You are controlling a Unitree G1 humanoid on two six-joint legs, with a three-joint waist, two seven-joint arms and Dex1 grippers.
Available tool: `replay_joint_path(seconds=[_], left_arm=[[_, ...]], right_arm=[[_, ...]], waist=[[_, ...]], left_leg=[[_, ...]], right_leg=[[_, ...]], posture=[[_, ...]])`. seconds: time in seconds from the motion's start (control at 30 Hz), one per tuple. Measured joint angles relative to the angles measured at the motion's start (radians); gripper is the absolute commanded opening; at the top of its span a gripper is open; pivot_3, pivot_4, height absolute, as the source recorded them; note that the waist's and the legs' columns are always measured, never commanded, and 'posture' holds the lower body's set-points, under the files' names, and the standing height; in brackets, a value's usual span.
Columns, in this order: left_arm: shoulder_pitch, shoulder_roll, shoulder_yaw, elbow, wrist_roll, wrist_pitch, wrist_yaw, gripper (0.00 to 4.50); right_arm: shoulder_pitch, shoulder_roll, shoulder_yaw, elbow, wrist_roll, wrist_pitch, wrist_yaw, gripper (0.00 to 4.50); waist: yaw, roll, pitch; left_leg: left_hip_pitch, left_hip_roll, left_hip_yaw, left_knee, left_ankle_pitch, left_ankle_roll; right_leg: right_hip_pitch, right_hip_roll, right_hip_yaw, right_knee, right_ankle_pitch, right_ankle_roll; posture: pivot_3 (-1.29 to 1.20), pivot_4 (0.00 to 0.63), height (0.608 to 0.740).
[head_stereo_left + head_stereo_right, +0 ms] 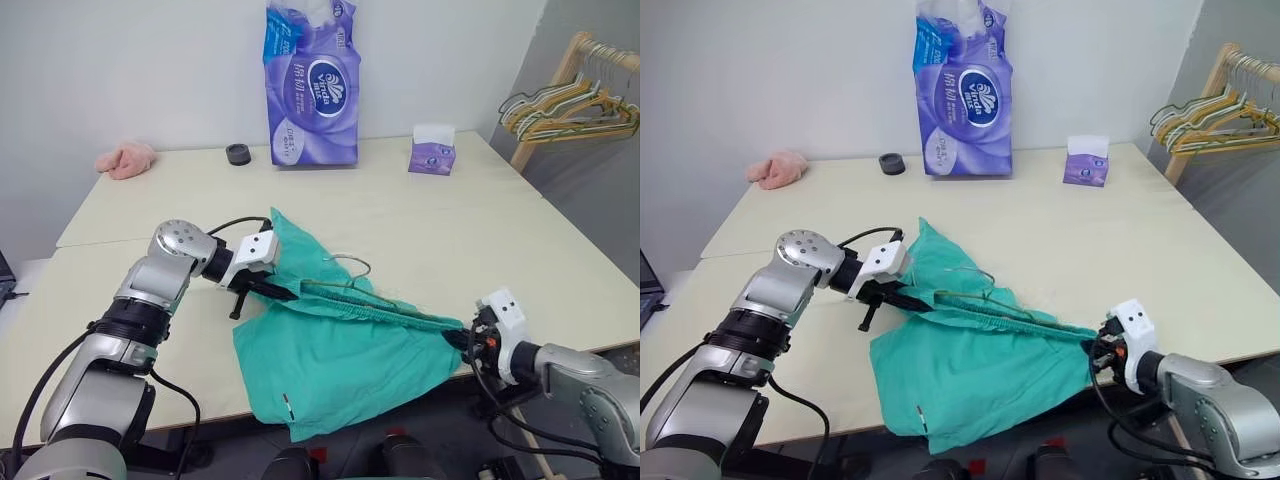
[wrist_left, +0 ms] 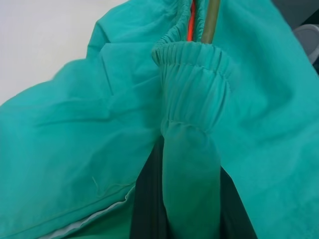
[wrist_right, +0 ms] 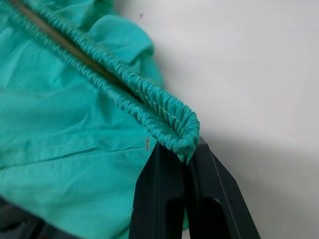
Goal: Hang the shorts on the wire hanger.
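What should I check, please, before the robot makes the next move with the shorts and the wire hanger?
1. Left tool closed on the waistband of the shorts: ok.
2. Right tool closed on the other waistband end: ok.
3. Waistband stretched between both tools: ok.
4. Wire hanger inside the shorts, hook sticking out above the waistband: ok.
5. Both hanger shoulders seated in the waistband corners: cannot tell, fabric hides them.
6. Shorts fully on the table: not ok, one leg hangs over the near edge.
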Motion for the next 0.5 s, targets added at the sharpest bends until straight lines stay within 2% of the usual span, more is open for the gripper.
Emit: replay_joint_path(seconds=[0.2, 0.37, 0.5], left_arm=[[-0.003, -0.010, 0.000, 0.031, 0.027, -0.049, 0.055, 0.00], [-0.010, -0.029, 0.000, 0.029, 0.047, -0.044, 0.093, 0.00], [-0.006, -0.043, -0.002, -0.025, 0.059, -0.026, 0.114, 0.00]], right_arm=[[0.002, -0.164, 0.085, -0.066, -0.049, -0.088, 0.060, 0.04], [-0.133, -0.214, 0.187, -0.068, -0.116, -0.110, 0.068, 0.04], [-0.316, -0.230, 0.288, -0.034, -0.157, -0.101, 0.088, 0.04]], waist=[[-0.001, 0.000, 0.000], [-0.003, -0.001, 0.001], [-0.003, 0.000, 0.001]], left_leg=[[0.000, 0.000, 0.000, 0.000, 0.000, 0.000], [0.000, 0.000, 0.000, 0.000, 0.000, 0.000], [0.000, 0.000, 0.000, 0.000, 0.000, 0.000]], right_leg=[[0.000, 0.000, 0.000, 0.000, -0.001, 0.001], [0.000, 0.000, -0.001, -0.001, -0.001, 0.001], [0.000, 0.000, 0.000, -0.001, 0.000, 0.000]], posture=[[-0.15, 0.053, 0.740], [-0.15, 0.050, 0.740], [-0.15, 0.050, 0.740]])
